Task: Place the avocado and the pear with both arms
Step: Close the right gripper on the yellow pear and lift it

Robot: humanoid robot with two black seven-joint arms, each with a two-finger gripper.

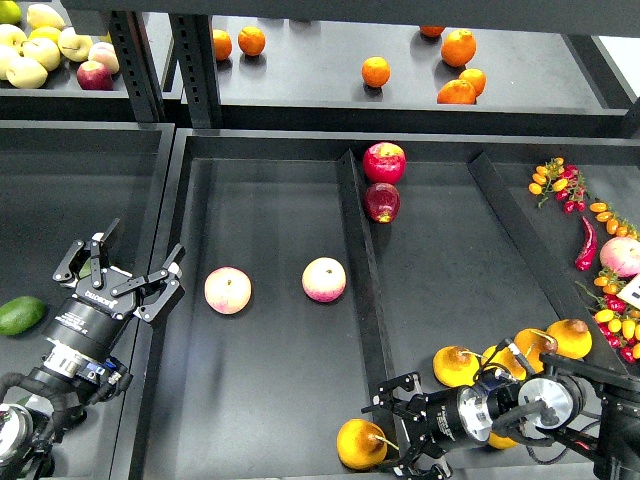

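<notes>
Your left gripper (120,268) sits spread wide, holding nothing, avocado (20,315) lower left. Right gripper (395,432) gapes beside the pear (360,443).

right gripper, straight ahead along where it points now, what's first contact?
Right gripper points left along the tray's near edge. The pear sits just below-left of its fingers, so likely that first, though it may slip past above it; depth is unclear.

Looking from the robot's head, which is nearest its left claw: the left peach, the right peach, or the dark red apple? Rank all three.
From the left gripper:
1. Left peach, just to its right.
2. Right peach, further right, by the divider.
3. Dark red apple, beyond the divider, toward the back.
</notes>
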